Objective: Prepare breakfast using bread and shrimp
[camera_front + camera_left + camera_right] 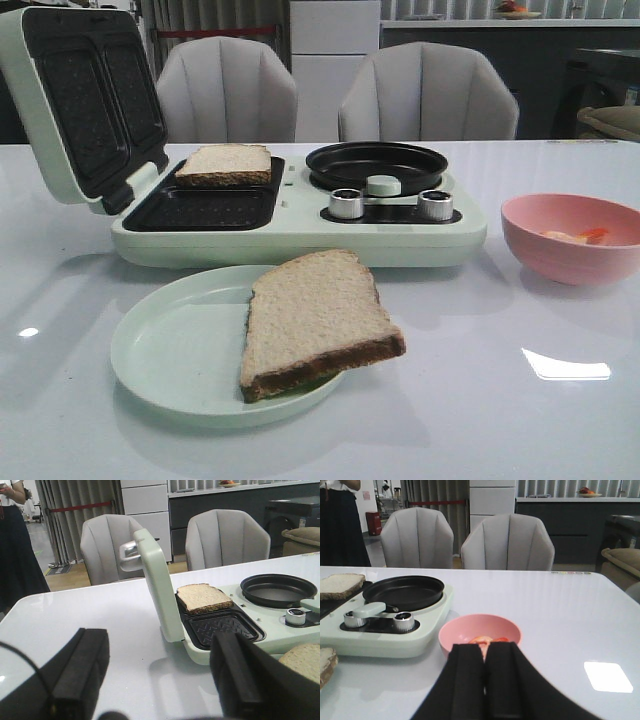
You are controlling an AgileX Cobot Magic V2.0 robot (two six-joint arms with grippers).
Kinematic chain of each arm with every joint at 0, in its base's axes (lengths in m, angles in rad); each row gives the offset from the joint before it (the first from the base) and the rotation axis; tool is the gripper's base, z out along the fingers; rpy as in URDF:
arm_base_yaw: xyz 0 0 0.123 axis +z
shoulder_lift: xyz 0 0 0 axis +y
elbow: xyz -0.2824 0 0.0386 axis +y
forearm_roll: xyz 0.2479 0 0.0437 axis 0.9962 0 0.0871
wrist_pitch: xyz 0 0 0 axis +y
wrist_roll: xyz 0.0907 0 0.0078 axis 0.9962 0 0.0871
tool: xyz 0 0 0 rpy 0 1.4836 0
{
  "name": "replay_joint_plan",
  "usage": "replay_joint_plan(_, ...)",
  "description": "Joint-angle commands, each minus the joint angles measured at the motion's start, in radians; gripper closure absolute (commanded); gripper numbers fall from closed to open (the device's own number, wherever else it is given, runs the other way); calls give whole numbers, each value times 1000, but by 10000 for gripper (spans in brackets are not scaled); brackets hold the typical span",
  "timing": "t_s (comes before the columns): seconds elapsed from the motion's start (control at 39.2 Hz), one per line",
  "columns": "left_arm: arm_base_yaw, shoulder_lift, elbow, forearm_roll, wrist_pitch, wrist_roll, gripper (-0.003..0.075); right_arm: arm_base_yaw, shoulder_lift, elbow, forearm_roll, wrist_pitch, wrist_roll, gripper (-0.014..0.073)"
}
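Left gripper (155, 680) jaws wide apart, nothing between them, well above the table (560, 420) on the lid side of the maker (300, 235). Right gripper (485, 680) fingers pressed together, holding nothing, just short of the pink bowl (570, 240).

Maker lid (80, 100) is open and tilted back. One bread slice (224, 165) lies flat in the rear grill bay; the front bay (200, 208) is bare. Second bread slice (315, 320) lies on the green plate (170, 350), one corner hanging past the plate rim toward the bowl side.

Shrimp (578, 236) in the pink bowl, only pale and orange-red bits show above the rim; count unclear. Round black pan (377, 165) sits on the maker's other half, two knobs (346, 203) in front of it. Neither arm shows in the front view.
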Motion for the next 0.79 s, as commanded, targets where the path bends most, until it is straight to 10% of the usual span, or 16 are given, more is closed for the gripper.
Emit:
replay_joint_plan(0.0,-7,11,-26,-5,-89,-13,228,-4,-22,-22,-15,-162,-4,449)
replay_joint_plan(0.77,-7,11,-26,-5,-89,-13,228,-2,289,-321,9,188,-3,446)
